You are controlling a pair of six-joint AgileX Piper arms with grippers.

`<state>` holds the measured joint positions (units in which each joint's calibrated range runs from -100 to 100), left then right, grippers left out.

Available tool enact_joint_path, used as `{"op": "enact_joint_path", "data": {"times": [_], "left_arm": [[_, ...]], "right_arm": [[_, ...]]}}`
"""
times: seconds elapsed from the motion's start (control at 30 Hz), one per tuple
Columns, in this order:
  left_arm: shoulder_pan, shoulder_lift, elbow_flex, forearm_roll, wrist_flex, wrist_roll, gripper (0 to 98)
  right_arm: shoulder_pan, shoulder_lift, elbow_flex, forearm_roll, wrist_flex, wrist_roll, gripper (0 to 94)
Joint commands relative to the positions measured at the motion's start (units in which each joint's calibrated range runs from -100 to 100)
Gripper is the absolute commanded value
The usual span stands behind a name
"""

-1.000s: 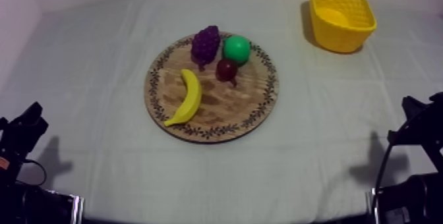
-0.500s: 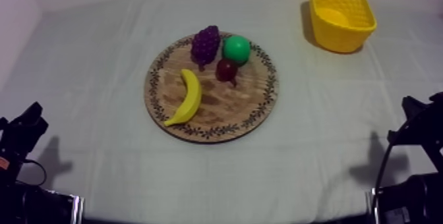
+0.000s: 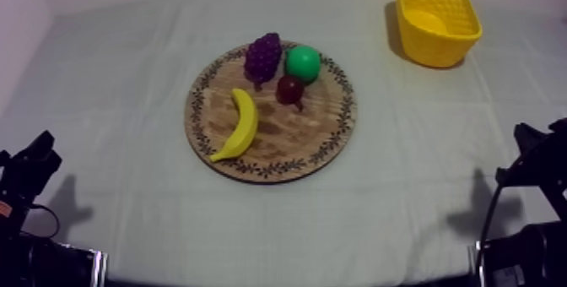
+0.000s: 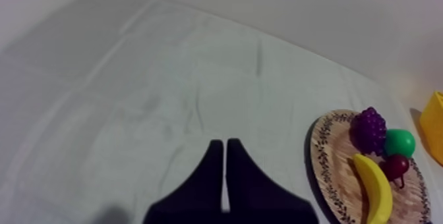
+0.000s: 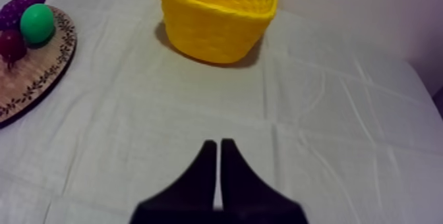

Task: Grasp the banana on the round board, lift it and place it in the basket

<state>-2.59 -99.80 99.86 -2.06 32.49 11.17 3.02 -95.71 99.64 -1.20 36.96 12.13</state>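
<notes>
1. Top view: the banana [image 3: 239, 124] lies on the left half of the board [image 3: 295, 143], with the grapes [image 3: 262, 56], green fruit [image 3: 303, 62] and small red fruit [image 3: 290, 89] farther back on it. The basket [image 3: 438, 20] stands far right, well apart.
2. Left wrist view: the left gripper [image 4: 225, 143] has its fingers pressed together, holding nothing, over bare cloth [image 4: 165, 95].
3. Right wrist view: the right gripper [image 5: 219, 143] is likewise closed and empty, facing the basket.

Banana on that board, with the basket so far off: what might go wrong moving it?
The banana lies near the small red fruit and the bunch of grapes, so a grab might nudge them. The yellow basket stands far off; the curved banana could slip during the carry.
</notes>
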Motion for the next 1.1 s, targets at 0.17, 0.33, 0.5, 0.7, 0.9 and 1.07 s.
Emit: {"op": "enact_joint_path", "data": {"times": [0.17, 0.33, 0.5, 0.7, 0.9, 1.07], "left_arm": [[0.0, 0.0, 0.0, -0.01, 0.0, 0.0, 0.1], [0.0, 0.0, 0.0, -0.01, 0.0, 0.0, 0.1], [0.0, 0.0, 0.0, -0.01, 0.0, 0.0, 0.1], [0.0, 0.0, 0.0, -0.01, 0.0, 0.0, 0.1], [0.0, 0.0, 0.0, -0.01, 0.0, 0.0, 0.1], [0.0, 0.0, 0.0, -0.01, 0.0, 0.0, 0.1]], "right_arm": [[-0.4, 0.0, 0.0, 0.4, 0.4, -0.4, 3.1], [-2.4, 3.4, -2.6, 1.4, -1.6, -1.9, 3.2], [-6.1, 12.5, -11.7, 1.4, -0.7, -3.6, 3.2], [-13.2, 27.8, -26.0, 4.3, 1.6, -9.8, 3.2], [-20.3, 42.6, -40.7, 6.4, 6.5, -15.9, 3.5], [-26.6, 53.4, -50.8, 5.1, 13.3, -17.6, 3.7]]}}
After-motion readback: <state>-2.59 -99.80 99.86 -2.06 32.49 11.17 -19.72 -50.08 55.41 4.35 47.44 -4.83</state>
